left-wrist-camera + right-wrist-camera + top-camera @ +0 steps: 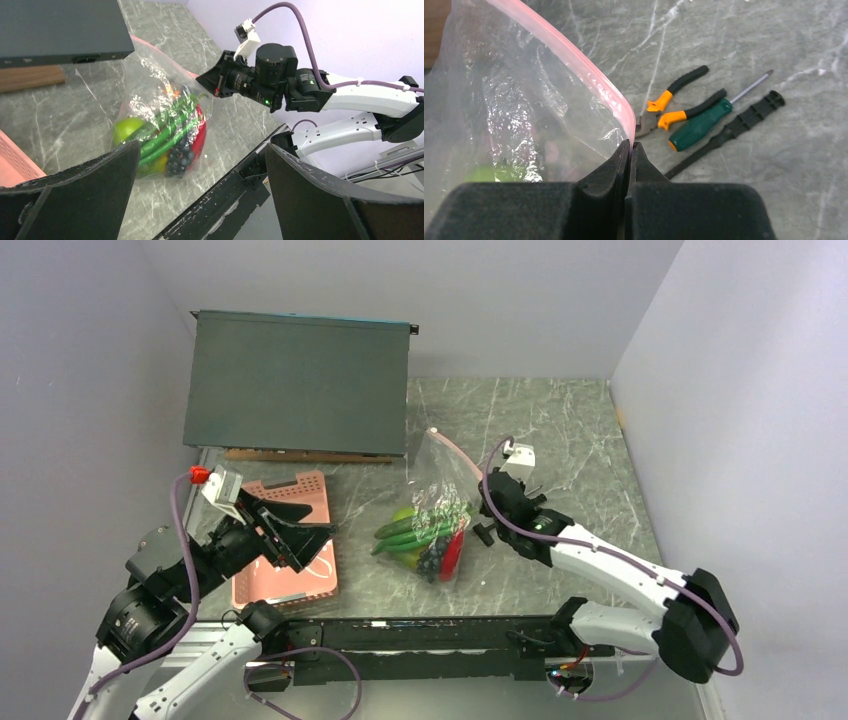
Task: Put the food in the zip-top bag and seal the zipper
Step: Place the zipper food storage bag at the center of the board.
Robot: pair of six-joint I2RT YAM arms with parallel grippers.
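Note:
The clear zip-top bag (440, 490) lies mid-table with the food (425, 540) bunched in its near end. In the left wrist view I see the green apple (127, 129), long green pods (170, 130), dark grapes (179, 157) and red chili (200, 137) inside the bag (150, 85). My right gripper (630, 145) is shut on the pink zipper (589, 70) at one end of the bag's mouth, also seen from the top (487, 498). My left gripper (315, 520) is open and empty over the pink basket, away from the bag (202, 147).
A pink slotted basket (290, 585) lies at the left. A dark flat box (295, 380) sits on a wooden board (300, 455) at the back left. Orange-handled pliers (669, 105), a green-handled screwdriver (699, 125) and a black tool (734, 127) lie right of the bag.

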